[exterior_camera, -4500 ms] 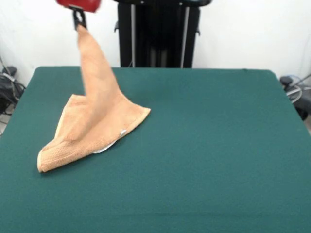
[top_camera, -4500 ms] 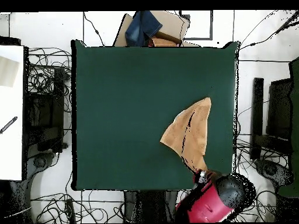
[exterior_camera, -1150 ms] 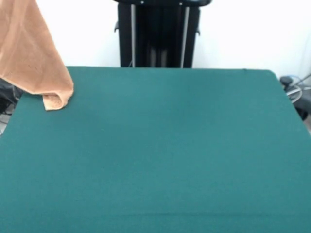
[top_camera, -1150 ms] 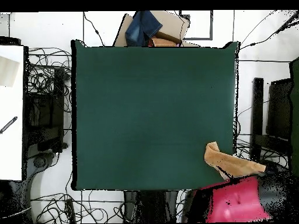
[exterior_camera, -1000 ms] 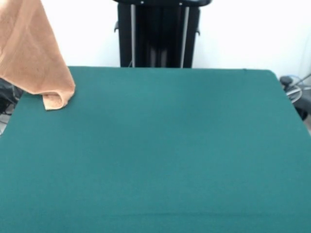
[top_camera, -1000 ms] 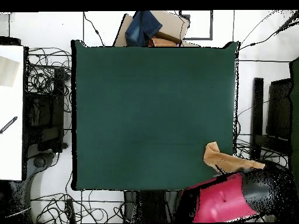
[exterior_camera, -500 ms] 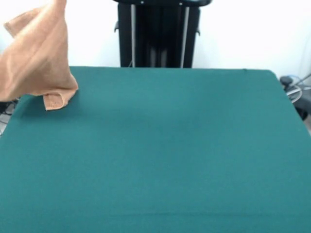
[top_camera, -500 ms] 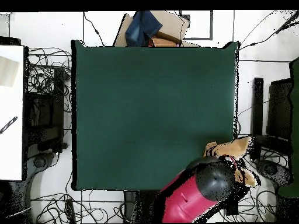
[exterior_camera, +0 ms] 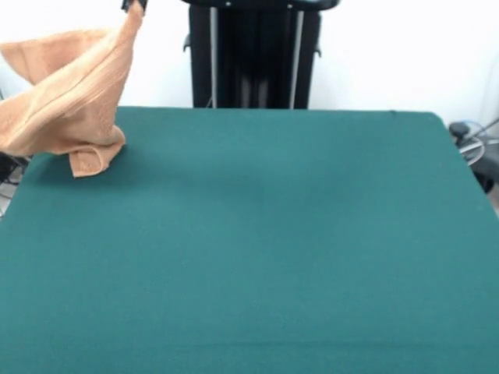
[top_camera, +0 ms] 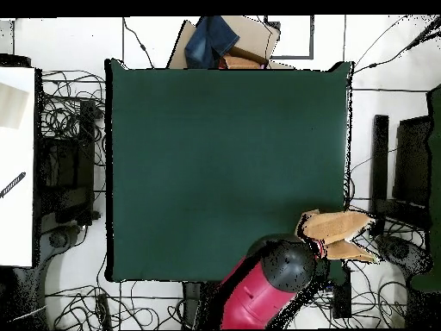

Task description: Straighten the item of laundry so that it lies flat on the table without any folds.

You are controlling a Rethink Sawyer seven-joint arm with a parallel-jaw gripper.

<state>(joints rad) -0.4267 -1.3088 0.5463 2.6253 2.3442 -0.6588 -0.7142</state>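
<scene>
Towel (exterior_camera: 66, 97) hangs from fingers (exterior_camera: 131, 5), bunched.

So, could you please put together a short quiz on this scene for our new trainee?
1. True or false: the peach-orange terry-cloth towel lies flat in the middle of the dark green felt-covered table.
2. In the front view, which part of the towel rests on the table?
A. all of it
B. one folded corner at the table's far left
C. none of it
3. Fill in: the towel's top end is held up by the ____.

Key: 1 false; 2 B; 3 gripper.
</scene>
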